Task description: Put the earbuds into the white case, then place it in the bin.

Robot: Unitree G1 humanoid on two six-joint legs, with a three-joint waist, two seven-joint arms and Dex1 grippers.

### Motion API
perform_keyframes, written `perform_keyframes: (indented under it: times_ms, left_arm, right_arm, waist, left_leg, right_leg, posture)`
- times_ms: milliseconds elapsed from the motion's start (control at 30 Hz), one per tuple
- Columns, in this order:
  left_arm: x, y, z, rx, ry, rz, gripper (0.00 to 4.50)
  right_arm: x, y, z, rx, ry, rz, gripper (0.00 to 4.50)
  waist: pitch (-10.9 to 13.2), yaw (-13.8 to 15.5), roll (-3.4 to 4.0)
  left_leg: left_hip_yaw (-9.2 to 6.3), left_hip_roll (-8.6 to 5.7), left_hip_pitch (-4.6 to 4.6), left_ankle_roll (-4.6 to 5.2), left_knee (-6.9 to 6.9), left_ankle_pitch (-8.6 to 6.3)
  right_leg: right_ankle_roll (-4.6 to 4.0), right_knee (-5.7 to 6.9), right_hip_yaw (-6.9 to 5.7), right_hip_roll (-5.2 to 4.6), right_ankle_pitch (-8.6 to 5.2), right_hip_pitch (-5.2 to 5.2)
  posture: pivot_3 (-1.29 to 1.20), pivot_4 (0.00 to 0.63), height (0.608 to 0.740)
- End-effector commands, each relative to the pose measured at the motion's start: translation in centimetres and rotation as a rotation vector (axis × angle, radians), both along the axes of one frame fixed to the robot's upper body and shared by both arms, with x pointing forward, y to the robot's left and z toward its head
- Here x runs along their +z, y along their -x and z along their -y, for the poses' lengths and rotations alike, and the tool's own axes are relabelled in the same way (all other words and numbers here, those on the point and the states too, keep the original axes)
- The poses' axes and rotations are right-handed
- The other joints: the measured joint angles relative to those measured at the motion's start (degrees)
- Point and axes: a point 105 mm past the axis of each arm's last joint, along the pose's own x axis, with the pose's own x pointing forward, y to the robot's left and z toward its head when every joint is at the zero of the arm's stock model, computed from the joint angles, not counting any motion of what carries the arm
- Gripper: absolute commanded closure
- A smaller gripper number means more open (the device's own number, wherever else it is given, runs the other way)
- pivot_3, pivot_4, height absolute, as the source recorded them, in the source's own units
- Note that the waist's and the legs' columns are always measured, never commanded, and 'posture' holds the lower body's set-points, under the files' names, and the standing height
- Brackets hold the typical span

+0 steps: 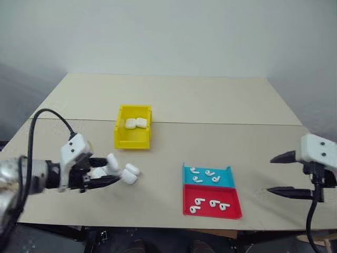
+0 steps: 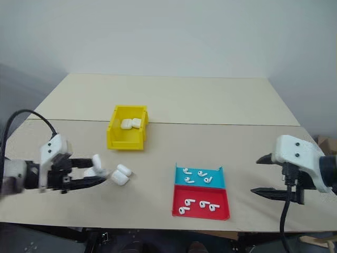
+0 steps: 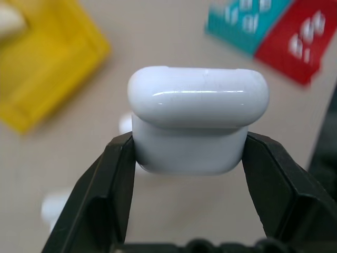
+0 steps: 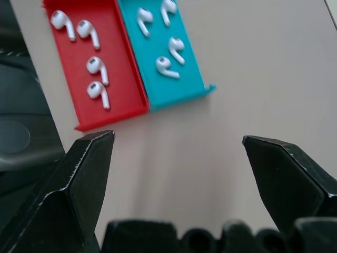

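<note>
Where pincer (image 3: 187, 153) grips, white case (image 3: 197, 116) sides hidden.

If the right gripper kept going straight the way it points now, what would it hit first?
Probably bare tabletop first: the open right gripper aims down at it just short of the shallow blue plastic tray and shallow red plastic tray. Depth is unclear.

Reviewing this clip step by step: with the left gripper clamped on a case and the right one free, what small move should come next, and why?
Probably bring the right gripper down toward the red tray for an earbud. The left gripper is shut on a white case held above the table, its lid looks closed, and the right jaws stand open and empty near the trays. The lid would still need opening first.
</note>
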Motion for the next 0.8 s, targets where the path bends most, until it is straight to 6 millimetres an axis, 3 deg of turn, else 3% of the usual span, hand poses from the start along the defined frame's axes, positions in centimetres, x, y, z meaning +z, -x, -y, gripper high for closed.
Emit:
perform_keyframes:
  times_ms: [33, 200, 333, 500, 633, 800]
  left_arm:
    - [0.7, 0.5, 1.2, -0.037, 0.083, 0.239, 1.73]
    - [-1.5, -0.3, 2.2, 0.014, 0.239, 0.407, 1.73]
    - [-2.8, 0.4, 2.9, -0.100, 0.290, 0.447, 1.73]
    - [-4.4, 0.4, 2.8, -0.097, 0.277, 0.428, 1.73]
    - [-5.0, 0.4, 3.4, -0.092, 0.286, 0.397, 1.73]
    - [-4.7, 1.6, 3.6, -0.158, 0.331, 0.274, 1.73]
  right_arm:
    - [0.6, 0.5, -2.1, 0.086, 0.059, -0.003, 0.00]
    - [-1.9, 1.8, -4.0, 0.220, 0.309, -0.052, 0.00]
    - [-2.6, 2.2, -5.5, 0.262, 0.312, -0.059, 0.00]
    - [-4.0, 2.0, -5.8, 0.278, 0.354, -0.055, 0.00]
    - [-4.9, 1.5, -6.3, 0.289, 0.347, -0.053, 0.90]
    - [-6.1, 0.5, -6.7, 0.312, 0.376, -0.052, 0.90]
  waist:
    - [0.01, 0.15, -0.18]
    - [-0.13, 0.59, 0.03]
    - [-0.13, 0.63, 0.03]
    - [-0.13, 0.43, 0.03]
    - [-0.13, 0.03, 0.03]
    - [-0.13, -0.32, 0.04]
  left_leg:
    - [-0.05, 0.03, -0.12, 0.00, 0.16, 0.00]
    - [-0.07, -0.04, -0.15, 0.01, 0.22, -0.01]
    - [-0.10, -0.03, -0.16, 0.01, 0.23, 0.00]
    - [-0.10, -0.01, -0.16, 0.01, 0.25, -0.01]
    - [-0.10, -0.01, -0.16, 0.02, 0.25, 0.00]
    - [-0.12, 0.02, -0.15, 0.02, 0.25, 0.00]
  right_leg:
    - [0.00, 0.03, -0.05, 0.02, 0.00, -0.01]
    - [0.07, -0.04, -0.04, -0.06, 0.08, 0.02]
    - [0.06, -0.02, -0.03, -0.01, 0.16, -0.04]
    - [0.07, -0.03, -0.04, -0.01, 0.16, -0.04]
    - [0.08, -0.03, -0.04, -0.01, 0.17, -0.04]
    - [0.08, 0.01, -0.05, 0.01, 0.17, -0.07]
  posture:
    - [0.00, 0.150, 0.740]
    - [0.00, 0.150, 0.740]
    - [0.00, 0.150, 0.740]
    - [0.00, 0.150, 0.740]
    - [0.00, 0.150, 0.740]
    - [0.00, 0.150, 0.740]
